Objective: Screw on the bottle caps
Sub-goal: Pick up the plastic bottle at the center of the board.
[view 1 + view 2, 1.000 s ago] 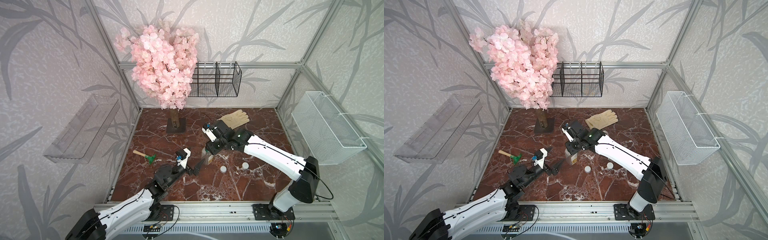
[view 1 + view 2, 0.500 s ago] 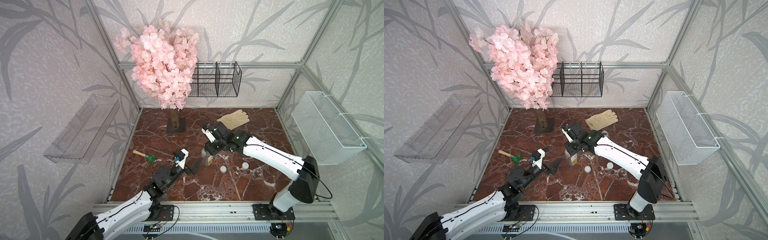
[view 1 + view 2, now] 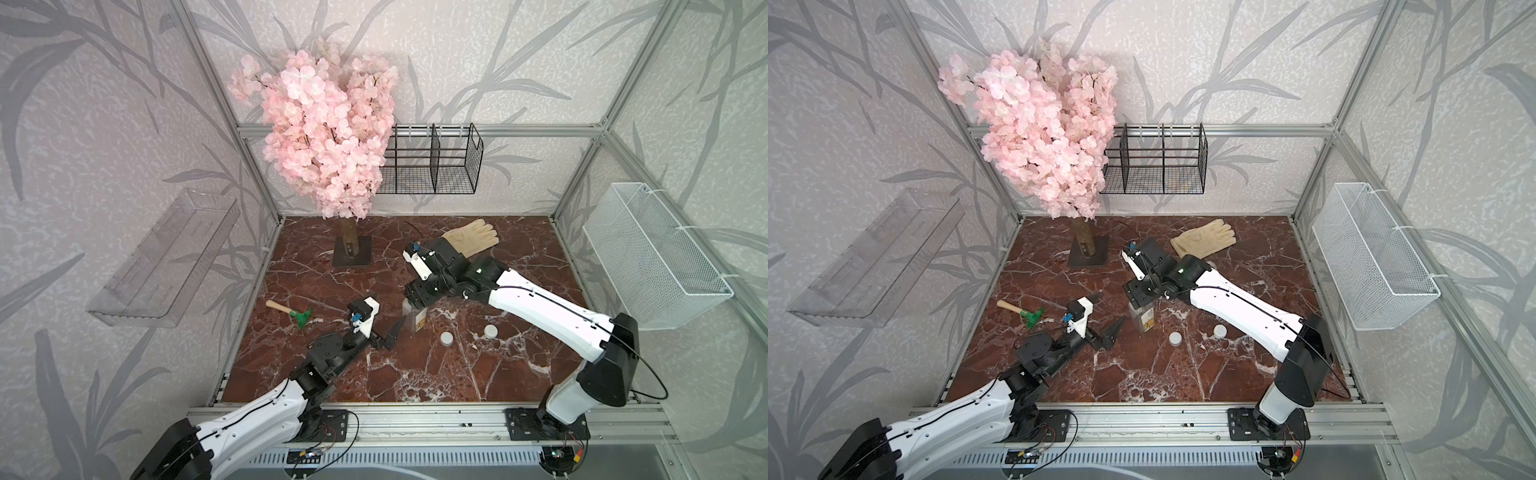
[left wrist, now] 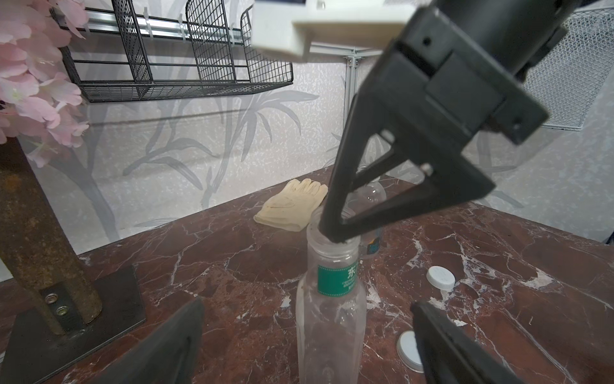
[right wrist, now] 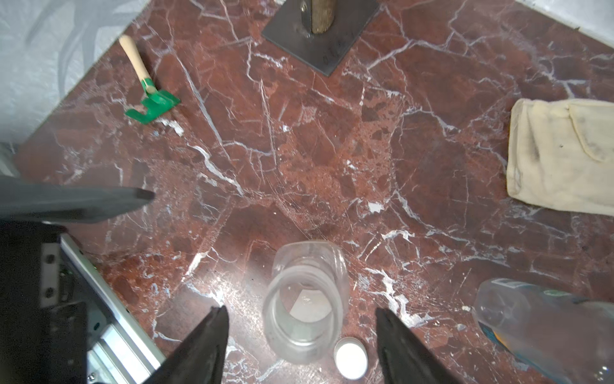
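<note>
We see the green-banded bottle (image 3: pixel 415 318) standing upright and uncapped near the middle of the marble tabletop (image 3: pixel 415 386). The right gripper (image 5: pixel 299 309) hangs directly over its open mouth. Its jaws are apart, one finger on either side of the neck, and in the right wrist view neither presses on it. The left gripper (image 3: pixel 385 314) hovers well above the tabletop just beside the bottle, on the side toward the left edge, with its jaws spread wide and nothing between them. The nearer cap (image 3: pixel 447 338) lies on the marble close to the bottle's base, and the farther cap (image 3: pixel 491 331) lies near it, toward the right edge. The blue-label bottle (image 5: pixel 538 319) is close by, under the right arm in both top views, and we cannot tell whether it stands. A work glove (image 3: pixel 471 237) lies by the back edge and a green hand rake (image 3: pixel 291 313) near the left edge.
</note>
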You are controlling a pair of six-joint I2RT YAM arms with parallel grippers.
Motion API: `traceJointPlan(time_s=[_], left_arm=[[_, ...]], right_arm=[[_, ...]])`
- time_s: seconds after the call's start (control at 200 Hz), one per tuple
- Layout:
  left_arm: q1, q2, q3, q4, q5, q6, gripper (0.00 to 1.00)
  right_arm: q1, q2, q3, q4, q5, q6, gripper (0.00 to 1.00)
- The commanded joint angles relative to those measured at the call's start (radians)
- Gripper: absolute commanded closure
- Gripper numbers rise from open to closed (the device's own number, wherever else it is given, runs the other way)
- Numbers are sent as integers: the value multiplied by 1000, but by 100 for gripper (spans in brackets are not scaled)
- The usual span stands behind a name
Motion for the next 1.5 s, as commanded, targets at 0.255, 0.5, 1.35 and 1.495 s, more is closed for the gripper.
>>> traceJointPlan(time_s=[0.255,0.5,1.35,1.495], left_arm=[[-3,215,90,156,13,-85,2],[-3,352,151,241,55,-111,9],[-4,554,202,337,100,-107,38],[-4,569,210,338,111,-108,41]], right_arm=[[6,-209,-26,-60,36,8,22],[-13,-316,-162,-64,62,34,21],[-38,-303,-213,-34,13,41,21],[-38,-295,-216,-32,8,42,21]])
